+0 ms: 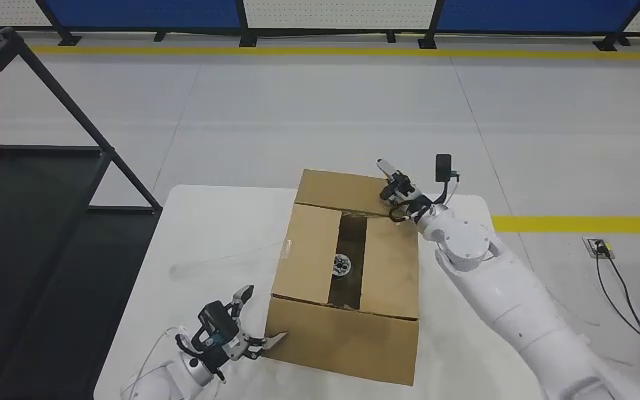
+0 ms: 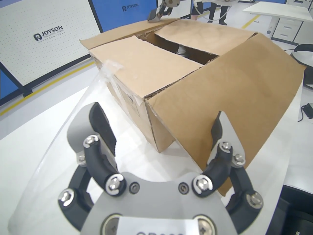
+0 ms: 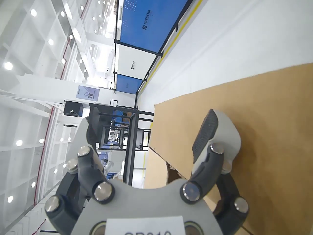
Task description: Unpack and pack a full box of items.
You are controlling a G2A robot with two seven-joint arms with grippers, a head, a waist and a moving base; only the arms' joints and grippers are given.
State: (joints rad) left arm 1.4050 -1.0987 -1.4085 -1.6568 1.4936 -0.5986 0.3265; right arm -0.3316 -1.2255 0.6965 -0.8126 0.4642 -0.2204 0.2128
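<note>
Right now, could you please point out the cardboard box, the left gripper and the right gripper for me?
cardboard box (image 1: 312, 252), top view, on a folded-down top flap.
left gripper (image 2: 157, 108), left wrist view, midway between its open fingertips.
right gripper (image 3: 148, 117), right wrist view, midway between its open fingertips.

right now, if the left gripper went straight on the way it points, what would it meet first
Most likely the outer flap hanging down off the cardboard box; the open left gripper points at it. Depth is unclear: they may already touch.
</note>
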